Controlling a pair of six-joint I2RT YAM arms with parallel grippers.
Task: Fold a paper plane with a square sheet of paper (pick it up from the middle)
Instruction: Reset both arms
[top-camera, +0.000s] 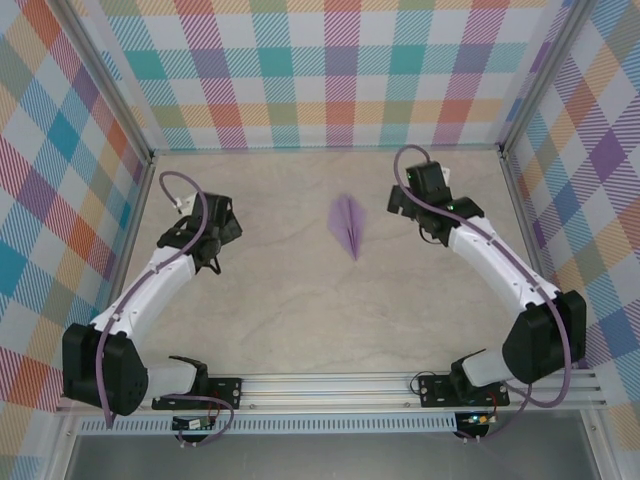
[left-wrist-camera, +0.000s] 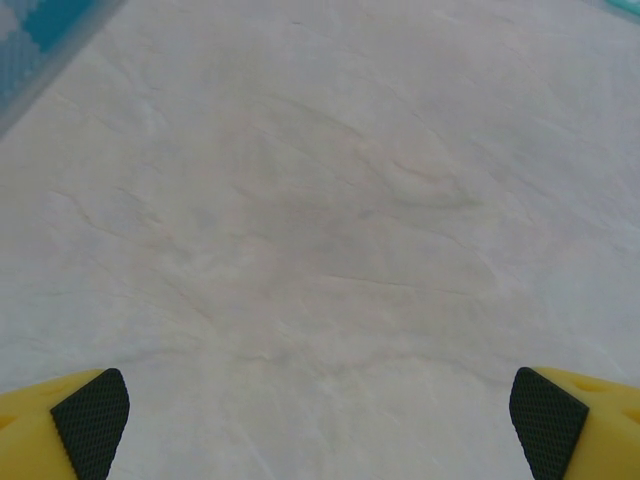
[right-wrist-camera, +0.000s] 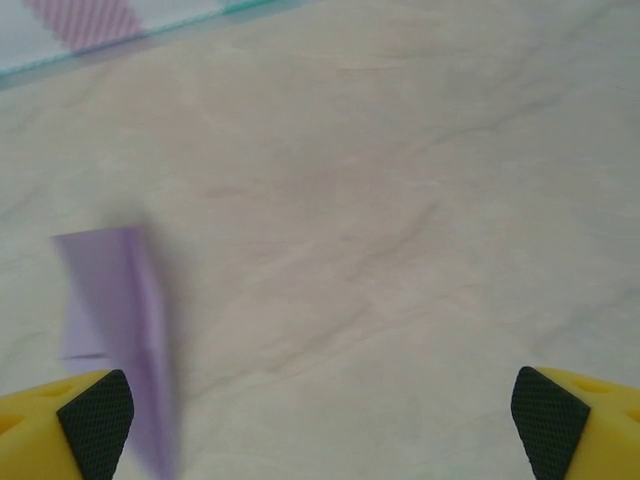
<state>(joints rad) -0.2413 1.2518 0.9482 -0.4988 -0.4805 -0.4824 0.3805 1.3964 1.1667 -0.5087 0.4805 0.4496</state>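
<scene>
White arms (top-camera: 150, 285), black joints (top-camera: 100, 365), purple cables (top-camera: 180, 175), yellow fingers (left-wrist-camera: 30, 435), black pads (left-wrist-camera: 92, 420)

Looked all over, no writing, logo or number I can read, not on the paper plane (top-camera: 348, 226), the tabletop (top-camera: 300, 310) or the checkered walls (top-camera: 340, 70).

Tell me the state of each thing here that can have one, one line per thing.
paper plane: folded into a dart, lying on the table, tip toward the arm bases, not held.
left gripper: open, empty, above bare table.
right gripper: open, empty, with the plane beside its left finger.
</scene>
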